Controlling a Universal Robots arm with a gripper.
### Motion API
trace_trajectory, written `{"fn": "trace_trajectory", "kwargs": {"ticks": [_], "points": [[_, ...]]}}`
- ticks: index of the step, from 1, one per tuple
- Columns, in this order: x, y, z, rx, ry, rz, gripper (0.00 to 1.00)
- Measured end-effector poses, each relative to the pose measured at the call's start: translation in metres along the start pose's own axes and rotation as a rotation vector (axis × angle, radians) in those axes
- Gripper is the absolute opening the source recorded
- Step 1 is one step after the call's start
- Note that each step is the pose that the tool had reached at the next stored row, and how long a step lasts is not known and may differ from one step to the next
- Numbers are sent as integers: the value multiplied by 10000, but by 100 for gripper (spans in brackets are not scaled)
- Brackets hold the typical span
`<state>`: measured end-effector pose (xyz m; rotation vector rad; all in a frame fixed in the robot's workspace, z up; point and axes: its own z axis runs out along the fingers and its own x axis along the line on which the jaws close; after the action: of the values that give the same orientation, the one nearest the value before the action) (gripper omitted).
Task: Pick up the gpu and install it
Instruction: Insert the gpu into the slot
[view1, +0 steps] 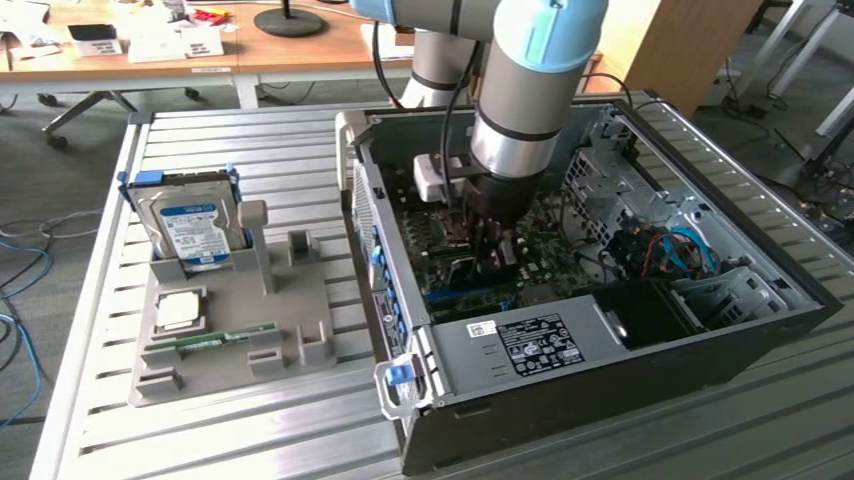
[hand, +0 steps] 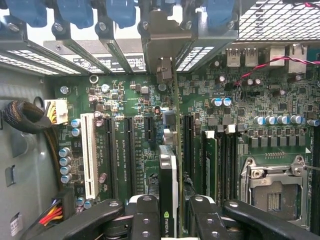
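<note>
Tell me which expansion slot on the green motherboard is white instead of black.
It is the long white slot, the outermost in the row of parallel slots on the green motherboard, nearest the bundled cables at the case wall; the black slots beside it are dark.

1 gpu (hand: 169, 190), 1 hard drive (view1: 191, 228), 1 gripper (hand: 170, 220)

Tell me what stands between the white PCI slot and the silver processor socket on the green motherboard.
In the wrist view, black expansion slots, the gpu held edge-on in the gripper, and memory slots lie between the white PCI slot and the silver processor socket.

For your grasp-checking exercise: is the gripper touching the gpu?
Touching. The wrist view shows the gripper closed on both faces of the gpu, which stands edge-on.
</note>
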<state>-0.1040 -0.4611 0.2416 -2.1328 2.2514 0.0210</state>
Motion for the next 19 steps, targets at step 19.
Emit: {"fn": "trace_trajectory", "kwargs": {"ticks": [19], "points": [[3,28,11,4,2,0,27]]}}
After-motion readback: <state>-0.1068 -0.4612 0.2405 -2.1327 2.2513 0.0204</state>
